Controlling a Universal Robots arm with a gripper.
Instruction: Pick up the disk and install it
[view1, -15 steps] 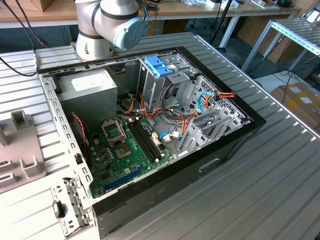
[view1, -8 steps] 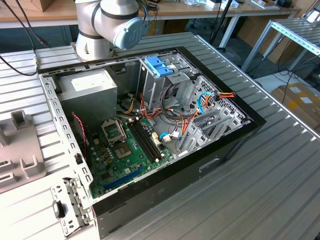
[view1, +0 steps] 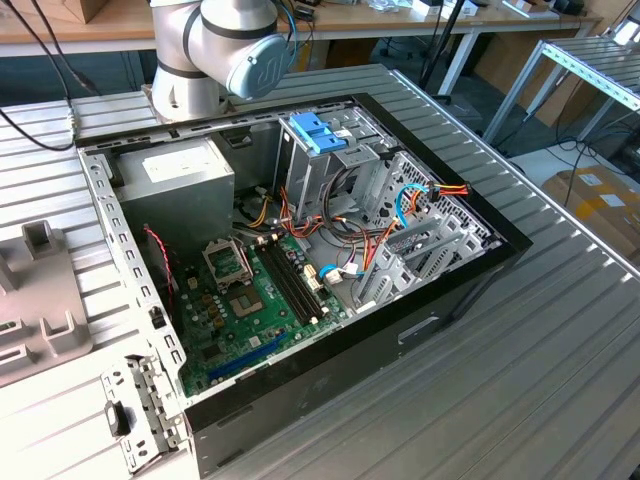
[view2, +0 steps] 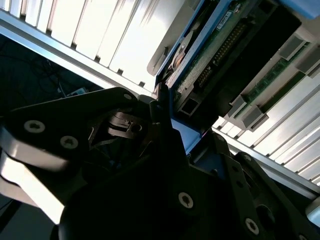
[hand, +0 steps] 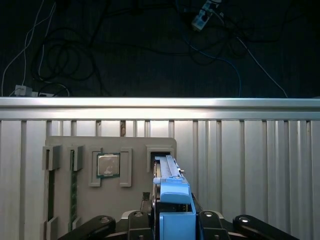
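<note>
I have the gripper (hand: 175, 220) closed on the disk (hand: 172, 187) — black fingers (hand: 207, 219) clamp its light-blue plastic carrier from both sides, edge-on. The disk hangs clear above a slot in the grey moulded tray (hand: 85, 145), beside a square metal-capped chip (hand: 107, 165). Ribbed metal table (hand: 245, 165) lies all around. The open computer case (view1: 450, 290) — cables tangled inside — sits on that table.
</note>
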